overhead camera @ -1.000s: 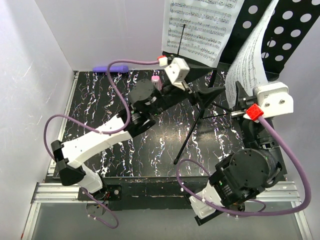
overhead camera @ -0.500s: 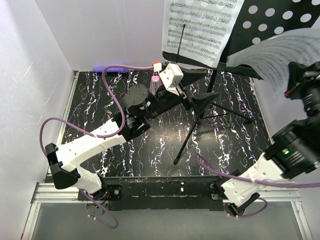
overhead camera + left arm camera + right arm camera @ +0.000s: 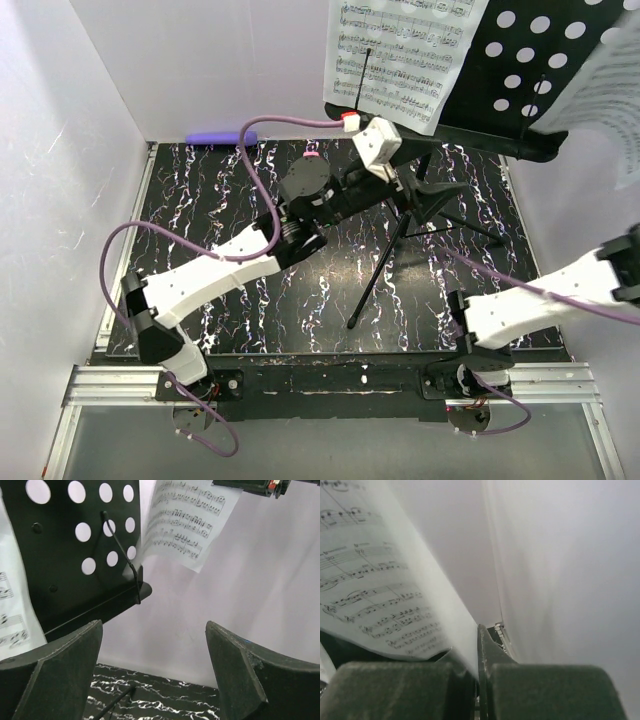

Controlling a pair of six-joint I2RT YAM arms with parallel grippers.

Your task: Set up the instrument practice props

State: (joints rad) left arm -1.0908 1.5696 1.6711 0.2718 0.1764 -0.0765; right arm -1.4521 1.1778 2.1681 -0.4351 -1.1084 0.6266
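The right fingers point(image 3: 545, 690) are pinched shut on a sheet-music page point(image 3: 375, 595), upper right of the overhead frame. The left fingers point(image 3: 60, 680) gape wide and empty, facing the music stand point(image 3: 65, 580).

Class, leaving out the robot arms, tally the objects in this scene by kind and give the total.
music stand: 1
sheet-music page: 2
pink metronome: 1
purple cylinder: 1
Total: 5

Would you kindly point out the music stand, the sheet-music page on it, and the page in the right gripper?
music stand point(image 3: 544, 56): top view, perforated desk, between holes.
page on the stand point(image 3: 400, 50): top view, printed middle.
held page point(image 3: 375, 600): right wrist view, printed face.
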